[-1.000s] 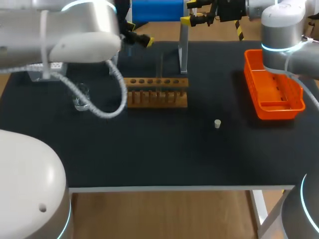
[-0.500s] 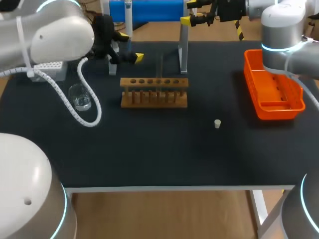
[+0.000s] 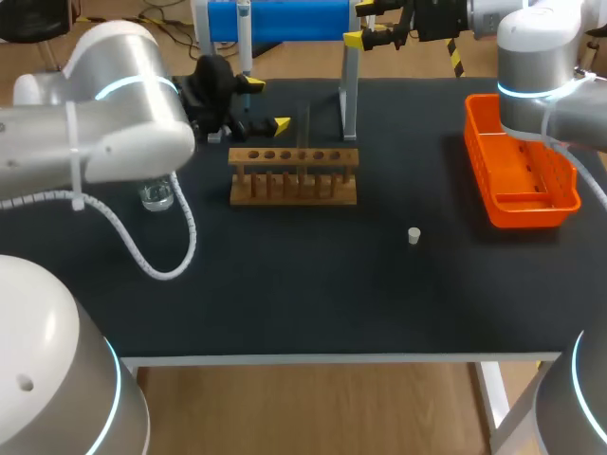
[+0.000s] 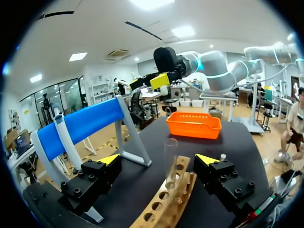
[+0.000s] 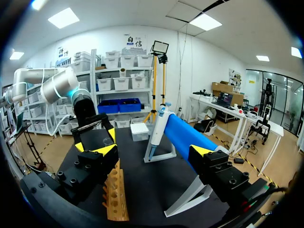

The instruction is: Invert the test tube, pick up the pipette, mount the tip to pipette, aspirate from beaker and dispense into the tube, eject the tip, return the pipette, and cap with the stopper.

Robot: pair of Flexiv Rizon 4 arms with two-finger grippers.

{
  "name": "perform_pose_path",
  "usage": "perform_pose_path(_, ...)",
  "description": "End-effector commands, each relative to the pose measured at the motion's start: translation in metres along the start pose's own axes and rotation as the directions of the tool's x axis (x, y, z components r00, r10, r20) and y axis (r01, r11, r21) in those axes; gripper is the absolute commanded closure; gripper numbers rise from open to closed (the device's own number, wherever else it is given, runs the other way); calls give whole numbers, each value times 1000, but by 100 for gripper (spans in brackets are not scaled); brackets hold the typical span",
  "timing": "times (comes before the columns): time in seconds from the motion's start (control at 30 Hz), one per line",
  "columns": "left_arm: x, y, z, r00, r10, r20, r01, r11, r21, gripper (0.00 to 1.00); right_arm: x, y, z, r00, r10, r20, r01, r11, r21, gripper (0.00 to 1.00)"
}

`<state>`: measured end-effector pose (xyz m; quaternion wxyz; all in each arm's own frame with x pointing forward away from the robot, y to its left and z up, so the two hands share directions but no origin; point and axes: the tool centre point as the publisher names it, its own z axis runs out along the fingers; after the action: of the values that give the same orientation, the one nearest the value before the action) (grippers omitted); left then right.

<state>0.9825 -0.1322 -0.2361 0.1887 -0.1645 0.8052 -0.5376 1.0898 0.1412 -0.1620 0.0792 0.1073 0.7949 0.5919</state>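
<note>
The tube [image 3: 306,133], upright in the rack [image 3: 294,180] at upper centre, is judged inverted; left claw [image 3: 266,105], beside it, and right claw [image 5: 154,151] are released; pipette [image 3: 245,38] and stopper [image 3: 413,235] are not yet taken

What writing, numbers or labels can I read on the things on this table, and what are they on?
None can be read. The wooden rack, orange basket, beaker, stopper and blue stand show no legible print.
</note>
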Motion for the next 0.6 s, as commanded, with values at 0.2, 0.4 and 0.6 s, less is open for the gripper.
perform_pose_path(0.2, -2, -11, 6, 889, -4, -457, -33, 997, -73, 0, -1, 0, -1, 1000, 0, -4, 0, 1000, 2, 0)
perform_pose_path(0.4, 2, -11, 7, 889, -27, -456, -31, 992, -120, 0, -1, 0, -1, 1000, 0, -4, 0, 1000, 2, 0)
perform_pose_path(0.6, 2, -11, 7, 889, -27, -456, -31, 992, -120, 0, -1, 0, -1, 1000, 0, -4, 0, 1000, 2, 0)
